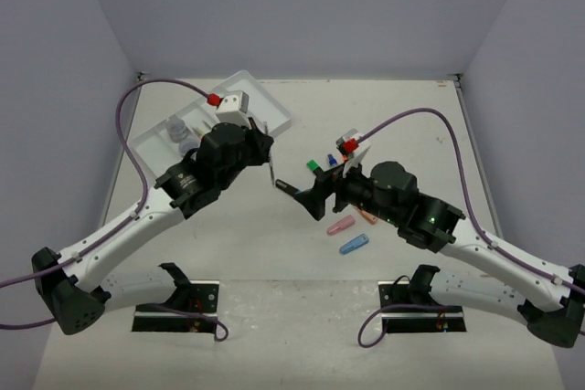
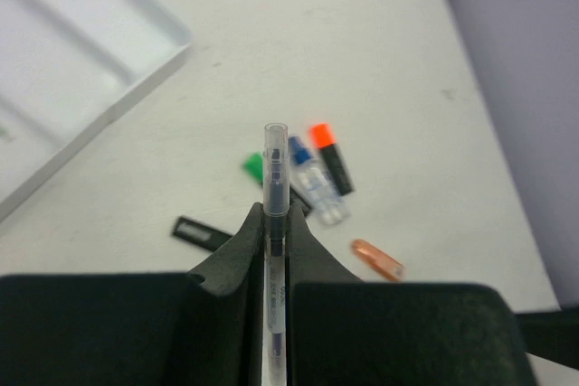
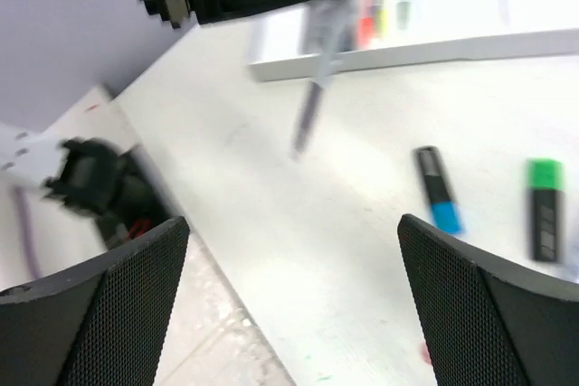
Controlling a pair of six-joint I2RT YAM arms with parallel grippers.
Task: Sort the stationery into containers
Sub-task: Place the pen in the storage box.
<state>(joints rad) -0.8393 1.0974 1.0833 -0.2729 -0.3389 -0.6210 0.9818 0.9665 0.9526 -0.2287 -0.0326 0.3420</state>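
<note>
The compartment tray (image 1: 265, 98) sits at the far left of the table (image 1: 411, 134), with small round jars (image 1: 180, 131) in its left part. A pen (image 2: 276, 178) is pinched between the fingers of the left gripper (image 2: 276, 223), above the table just right of the tray. The right gripper (image 3: 291, 223) faces it from the right, jaws apart and around nothing. Behind the right gripper lies a cluster: highlighters (image 2: 333, 158) and a capped bottle (image 2: 317, 189) side by side. Nearer the arm bases, three oblong pieces (image 1: 341, 226) lie close together, one partly under the right arm.
</note>
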